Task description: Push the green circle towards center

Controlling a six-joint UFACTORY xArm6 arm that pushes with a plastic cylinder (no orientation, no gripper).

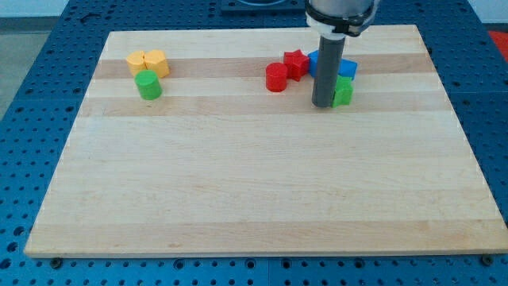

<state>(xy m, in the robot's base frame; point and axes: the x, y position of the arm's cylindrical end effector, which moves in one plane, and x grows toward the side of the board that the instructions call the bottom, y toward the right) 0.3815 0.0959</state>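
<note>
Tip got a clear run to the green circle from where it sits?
Probably yes. My tip sits far to the view's right of the green circle, with bare board between; the red blocks lie above that line.

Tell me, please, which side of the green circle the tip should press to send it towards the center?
Press the green circle on its upper-left curved side, since the board's center lies to its lower right. The yellow blocks crowd that side, so come in from the view's left. My tip sits by the green block.
</note>
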